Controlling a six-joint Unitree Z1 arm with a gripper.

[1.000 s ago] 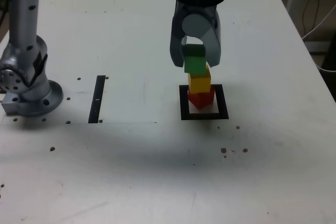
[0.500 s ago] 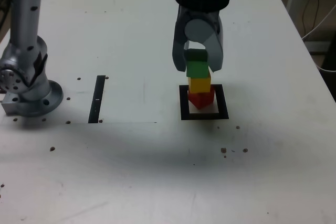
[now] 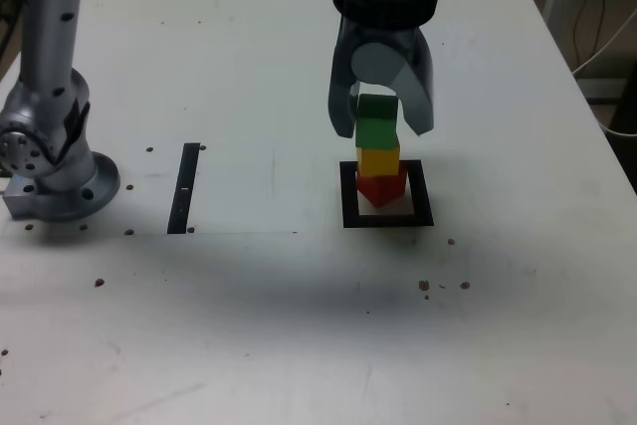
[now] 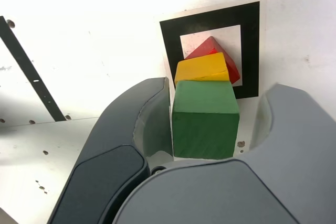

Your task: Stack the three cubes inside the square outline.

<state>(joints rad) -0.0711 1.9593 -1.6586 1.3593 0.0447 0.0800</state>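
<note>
The three cubes stand as a tower inside the square outline point(image 3: 388, 219): the red cube point(image 3: 381, 187) at the bottom, the yellow cube point(image 3: 378, 159) on it, the green cube point(image 3: 376, 130) on top. My gripper point(image 3: 382, 126) hangs over the tower with its jaws parted on either side of the green cube. In the wrist view the green cube point(image 4: 205, 119) sits between the fingers point(image 4: 149, 108), with a visible gap on one side. Beyond it are the yellow cube point(image 4: 202, 69), the red cube point(image 4: 212, 51), turned at an angle, and the square outline point(image 4: 252, 51). My gripper point(image 4: 220, 95) is open.
A thin black strip point(image 3: 185, 186) lies on the white table toward the exterior view's left, and also shows in the wrist view point(image 4: 26, 72). The arm's grey base point(image 3: 50, 161) stands at the far left. Small dark specks point(image 3: 443, 286) dot the table.
The gripper moved a little sideways with the green cube, set it on the yellow cube, and its jaws have spread apart from the cube.
</note>
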